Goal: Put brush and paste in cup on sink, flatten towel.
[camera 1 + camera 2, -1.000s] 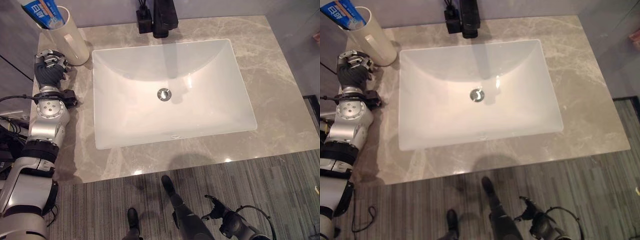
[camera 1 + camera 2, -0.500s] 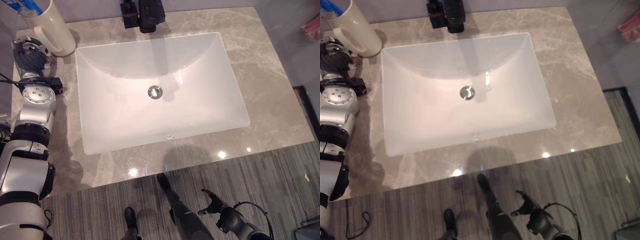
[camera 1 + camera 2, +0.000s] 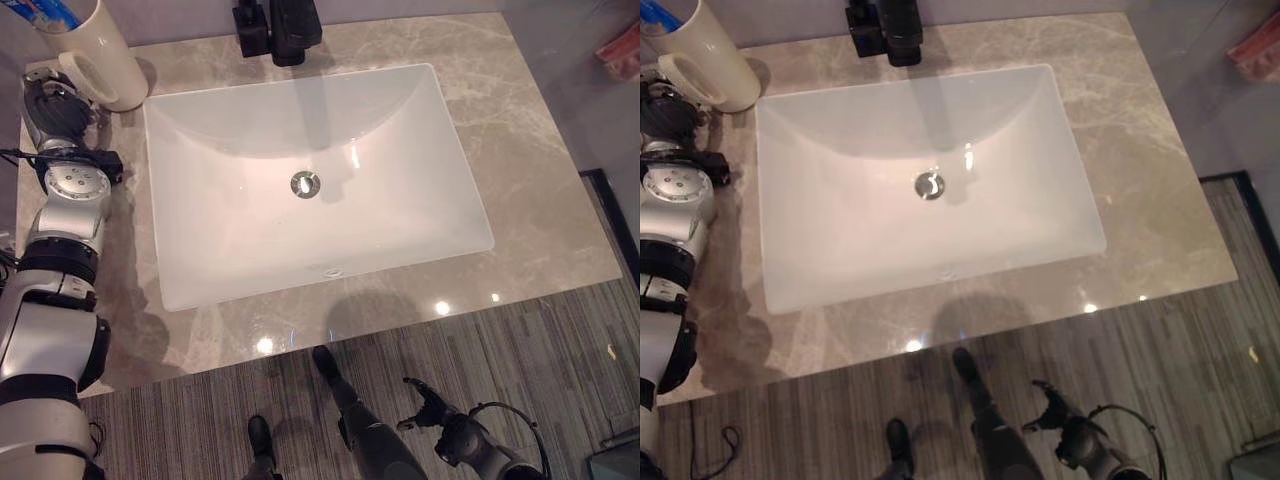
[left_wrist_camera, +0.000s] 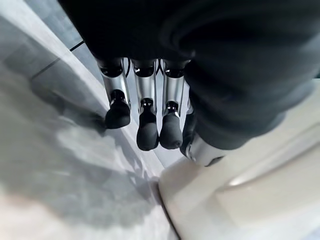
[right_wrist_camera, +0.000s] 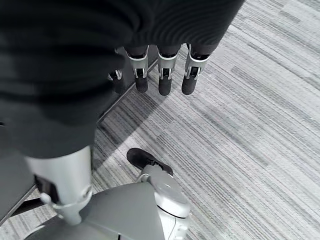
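Observation:
A cream cup (image 3: 98, 58) with a handle stands on the counter's far left corner. A blue and white paste tube (image 3: 48, 12) sticks out of its top. My left hand (image 3: 57, 108) rests on the counter right beside the cup, on its near side. In the left wrist view its fingers (image 4: 146, 131) are curled closed and hold nothing, with the cup's wall (image 4: 250, 200) close by the thumb. My right hand (image 3: 428, 406) hangs low over the floor in front of the counter, open and empty, its fingers (image 5: 165, 82) straight.
A white rectangular sink (image 3: 200, 270) with a round drain (image 3: 305, 183) fills the middle of the grey marble counter (image 3: 540, 200). A black tap (image 3: 290, 25) stands behind it. A pink thing (image 3: 622, 48) shows at the far right edge. The floor (image 3: 540, 360) is striped grey.
The whole picture has shifted, so the camera moved. My left hand stays by the cup and my right hand stays low.

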